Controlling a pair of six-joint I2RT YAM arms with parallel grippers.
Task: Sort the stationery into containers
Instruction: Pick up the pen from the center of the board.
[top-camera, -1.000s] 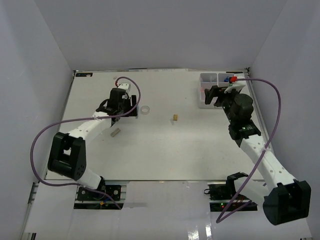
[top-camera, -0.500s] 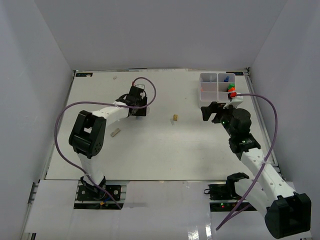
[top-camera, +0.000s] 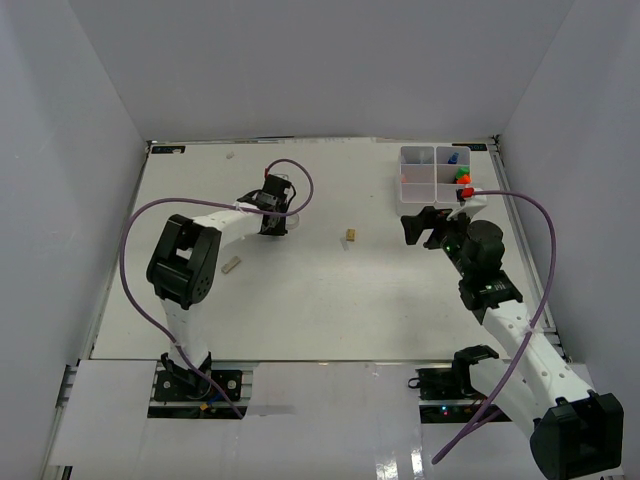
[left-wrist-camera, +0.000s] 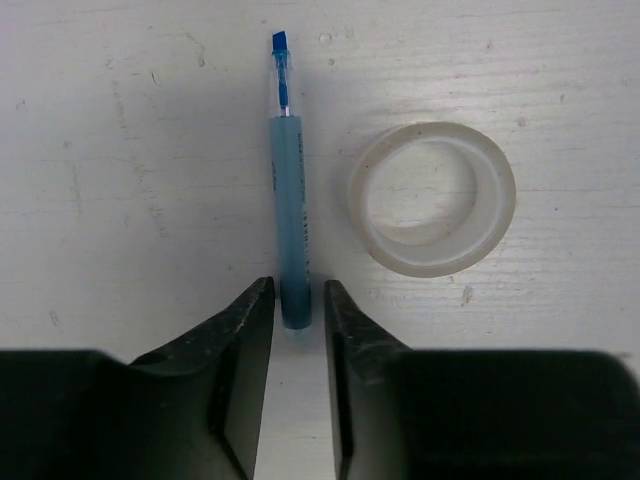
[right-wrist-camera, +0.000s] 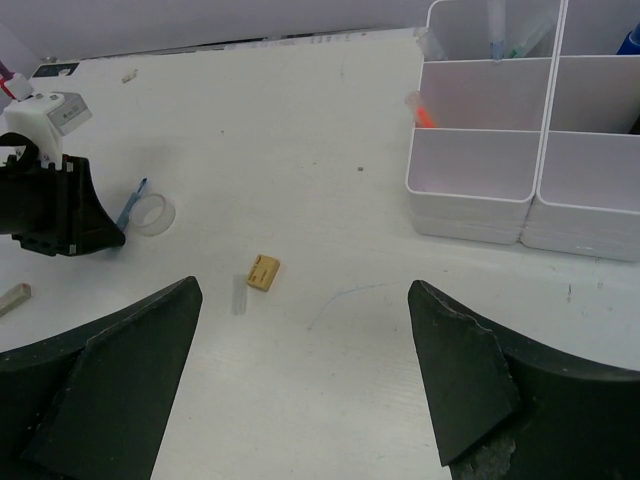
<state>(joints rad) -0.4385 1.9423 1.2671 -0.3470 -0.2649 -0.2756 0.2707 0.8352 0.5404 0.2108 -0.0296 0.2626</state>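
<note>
**Left end effector at the blue pen, right one wide open beside the boxes**

The left wrist view shows what the top view hides. A thin blue pen (left-wrist-camera: 290, 220) lies flat on the table (top-camera: 330, 300), and a clear tape ring (left-wrist-camera: 432, 198) lies just beside it, not touching. The near end of the pen sits between the fingertips (left-wrist-camera: 250, 320) of the left end effector (left-wrist-camera: 297, 300). The jaws are narrow around it, but I cannot tell if they already press it.

From above, this end effector (top-camera: 275, 215) covers the pen, in the far left part of the table.

The right wrist view shows the right end effector (right-wrist-camera: 300, 290) spread wide with nothing between its fingers. It also looks into the two white organiser boxes (right-wrist-camera: 490, 170), where an orange-red cap (right-wrist-camera: 422, 112) shows in the middle compartment. The top view adds a green cap (top-camera: 462, 172) there.

A second ago the left arm was more to the left, away from the tape ring. The right arm was reaching over the boxes; now it stands back, just at their near side (top-camera: 420, 225).

The boxes (top-camera: 430, 180) stand at the far right corner. A tan block (top-camera: 351, 235) lies near the table's middle and a grey block (top-camera: 231, 266) toward the left edge. Walls (top-camera: 80, 150) close the left, far and right edges. A broad stretch of bare table runs along the near edge.
</note>
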